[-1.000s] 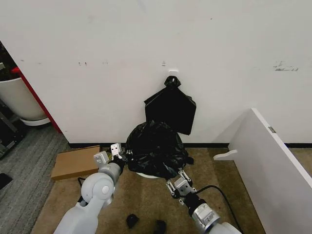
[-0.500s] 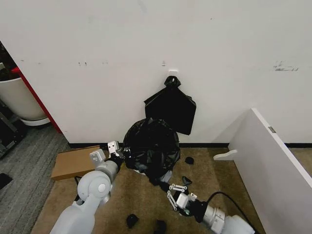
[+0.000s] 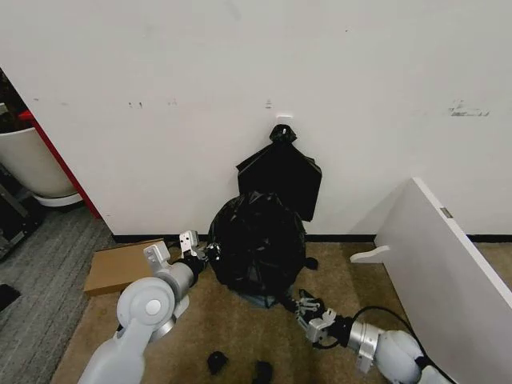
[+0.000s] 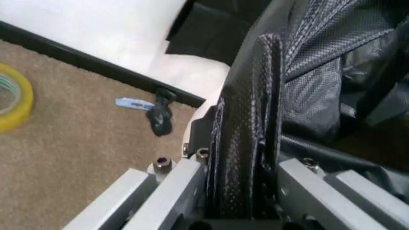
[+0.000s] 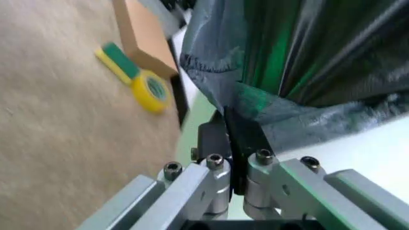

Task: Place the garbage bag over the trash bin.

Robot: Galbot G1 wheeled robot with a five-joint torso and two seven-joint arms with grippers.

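Garbage bag (image 3: 258, 244) stands upright on the floor against the wall, draped over the trash bin, whose white lower side still shows below it. Left tool (image 3: 194, 250) is clamped on a fold of the film at the bag's left side, mid-height; right tool (image 3: 310, 308) is pinched shut on the hem low at the bag's front right, and sits lower. Versus 1 s ago: right tool dropped from the bag's lower edge toward the floor, and the bag now hangs longer.
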